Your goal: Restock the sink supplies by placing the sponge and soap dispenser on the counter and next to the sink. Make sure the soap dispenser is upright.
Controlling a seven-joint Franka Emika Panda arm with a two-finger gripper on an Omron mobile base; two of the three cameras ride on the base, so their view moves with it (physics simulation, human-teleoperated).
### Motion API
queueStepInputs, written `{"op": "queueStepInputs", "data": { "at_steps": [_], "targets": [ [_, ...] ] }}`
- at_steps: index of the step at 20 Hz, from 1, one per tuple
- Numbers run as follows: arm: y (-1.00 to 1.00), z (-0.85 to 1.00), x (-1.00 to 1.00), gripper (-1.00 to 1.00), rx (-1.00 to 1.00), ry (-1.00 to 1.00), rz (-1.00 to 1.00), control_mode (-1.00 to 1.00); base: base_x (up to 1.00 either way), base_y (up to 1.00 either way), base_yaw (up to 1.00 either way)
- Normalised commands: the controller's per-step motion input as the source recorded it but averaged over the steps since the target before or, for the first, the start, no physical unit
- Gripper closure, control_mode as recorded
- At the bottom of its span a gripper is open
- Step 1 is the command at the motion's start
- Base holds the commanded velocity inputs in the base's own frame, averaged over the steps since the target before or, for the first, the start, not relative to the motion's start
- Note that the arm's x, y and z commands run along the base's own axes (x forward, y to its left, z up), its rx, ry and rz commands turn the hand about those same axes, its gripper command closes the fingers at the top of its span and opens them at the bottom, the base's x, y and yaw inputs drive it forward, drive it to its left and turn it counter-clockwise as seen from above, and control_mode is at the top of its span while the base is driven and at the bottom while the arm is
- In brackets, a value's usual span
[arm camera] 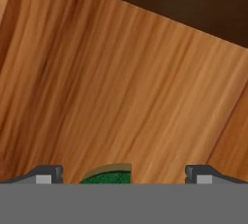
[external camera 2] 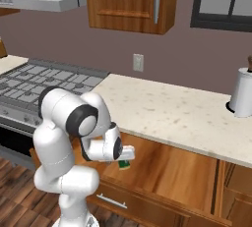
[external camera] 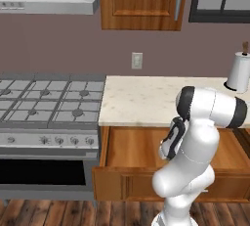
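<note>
**Two items to restock, and we are over the sponge first**

We have our hand [arm camera: 124, 182] down inside the open drawer [external camera 2: 177, 172] below the tabletop [external camera 2: 167, 110], with its two fingertips [arm camera: 48, 174] standing wide apart and nothing between them gripped. The sponge [arm camera: 109, 174] lies flat on the wooden drawer floor, and its rounded green edge peeks up between our fingertips, nearer one than the other, touching neither as far as we can tell. From the right base camera we see a small green patch just under our wrist, which is the same sponge [external camera 2: 125, 164].

We judge the sponge to be light, soft and squashy, so it should give under the fingers and is not fragile. It is thin and lies flat, so we would take it across its narrow width, low against the drawer floor, and close gently enough to hold it without folding it. A centred hold looks wise, since the sponge sits a little off the middle of our opening.

We cannot make out the soap bottle or the sink from here. A white paper-towel roll [external camera: 240, 72] stands at the far right of the tabletop, and a stove [external camera: 46, 100] sits to the left.
</note>
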Motion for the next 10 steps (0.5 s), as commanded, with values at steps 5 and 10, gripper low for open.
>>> {"op": "queueStepInputs", "data": {
  "at_steps": [5, 10],
  "targets": [
    [0.0, -0.16, 0.28, -1.0, 0.0, 0.0, 0.0, -1.0, 0.0, 0.0, 0.0],
    [0.0, -0.28, 0.36, -1.0, 0.0, 0.0, 0.05, -1.0, 0.0, 0.0, 0.0]
  ]
}}
